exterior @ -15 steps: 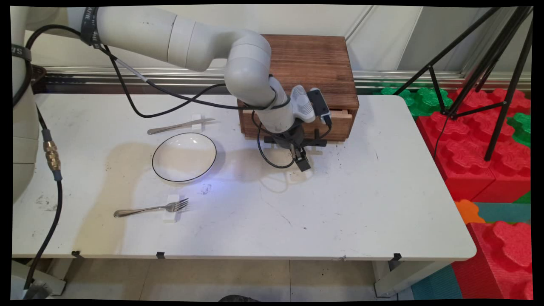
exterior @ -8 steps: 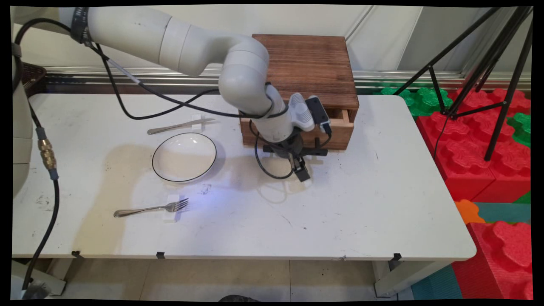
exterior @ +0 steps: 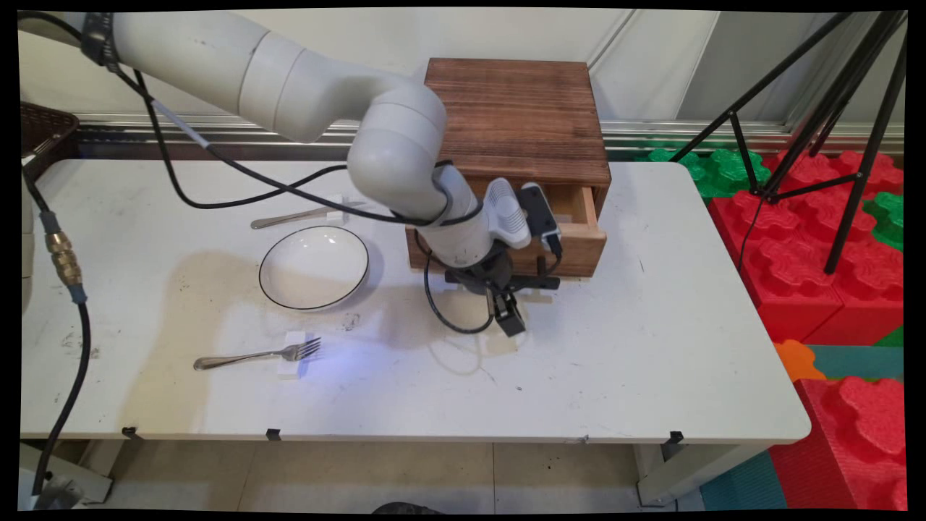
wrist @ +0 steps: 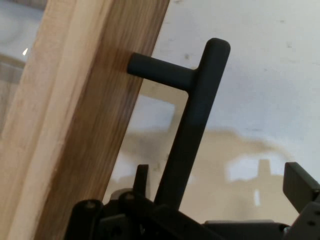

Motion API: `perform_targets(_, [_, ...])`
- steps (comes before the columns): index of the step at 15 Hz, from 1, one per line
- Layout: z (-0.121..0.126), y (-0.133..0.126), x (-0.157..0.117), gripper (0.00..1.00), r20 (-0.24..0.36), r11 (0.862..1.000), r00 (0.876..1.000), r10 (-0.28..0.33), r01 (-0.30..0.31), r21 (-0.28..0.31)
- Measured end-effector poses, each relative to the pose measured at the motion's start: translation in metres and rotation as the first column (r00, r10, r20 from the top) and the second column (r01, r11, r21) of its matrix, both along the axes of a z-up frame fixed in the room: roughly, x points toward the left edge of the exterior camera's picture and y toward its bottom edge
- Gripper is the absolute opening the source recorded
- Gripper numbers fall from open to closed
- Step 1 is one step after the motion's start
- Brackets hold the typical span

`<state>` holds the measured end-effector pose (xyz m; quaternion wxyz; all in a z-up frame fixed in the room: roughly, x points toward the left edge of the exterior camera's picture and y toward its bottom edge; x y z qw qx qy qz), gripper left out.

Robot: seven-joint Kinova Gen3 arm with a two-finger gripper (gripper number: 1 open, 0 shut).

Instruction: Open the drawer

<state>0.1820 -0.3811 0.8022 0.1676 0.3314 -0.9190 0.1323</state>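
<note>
My gripper (exterior: 510, 318) hangs down in front of the wooden drawer box (exterior: 517, 116) at the back of the table. The drawer (exterior: 582, 246) stands pulled part-way out, with its inside showing. Its black bar handle (exterior: 541, 282) crosses the gripper close to the palm. In the hand view the handle (wrist: 192, 120) runs down between the two fingers of the gripper (wrist: 220, 180), beside the drawer front (wrist: 90, 110). The fingers stand apart, one on each side of the bar.
A white plate (exterior: 314, 266) lies left of the drawer. A knife (exterior: 304, 215) rests behind it and a fork (exterior: 258, 355) in front, each on a small white block. A tripod (exterior: 832, 108) and foam blocks (exterior: 832, 239) stand right of the table.
The gripper has moved toward the table's near edge with the handle, and the drawer has slid out of the box from almost closed to part-way open.
</note>
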Motion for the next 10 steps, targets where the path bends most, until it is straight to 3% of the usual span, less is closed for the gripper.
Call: perform_targets(10, [0.006,0.055,-0.012,1.00,-0.019,0.998,0.999,-0.049,0.049,0.031])
